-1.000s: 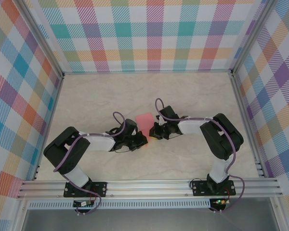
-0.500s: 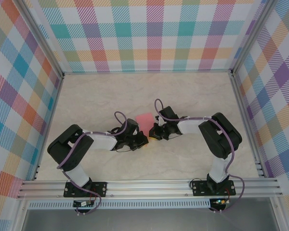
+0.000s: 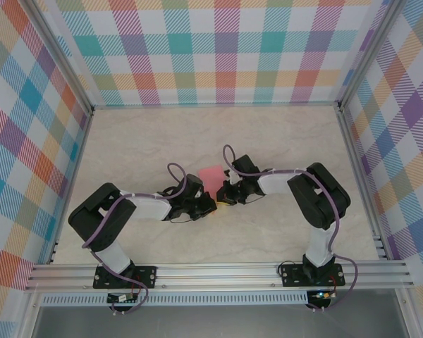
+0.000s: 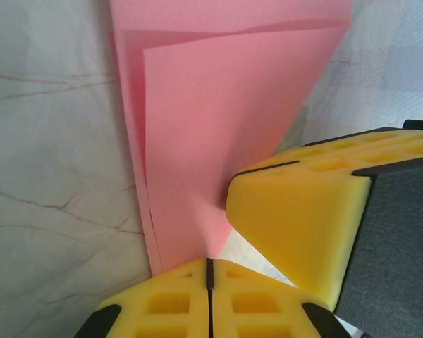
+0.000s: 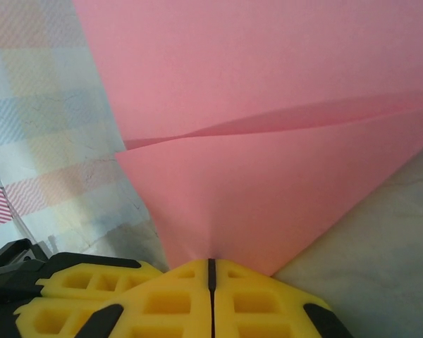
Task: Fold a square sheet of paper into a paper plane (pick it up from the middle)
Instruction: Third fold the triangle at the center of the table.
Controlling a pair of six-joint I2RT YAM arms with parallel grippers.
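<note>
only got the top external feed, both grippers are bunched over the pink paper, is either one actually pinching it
Observer: Yes. The right wrist view shows the right gripper shut on the thin salmon-pink folded paper sheet.
Operator: and the left one
Observer: The left gripper is shut too, with the sheet's narrow lower end running into its tips.
Operator: how close are the two
Observer: Very close. The right gripper's yellow foam finger sits right beside the left tips, apparently against the sheet's edge.

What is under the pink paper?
Around the pink paper you see pale marbled table. The spot right beneath is hidden by the folded layers, so I can't tell what's there.
</note>
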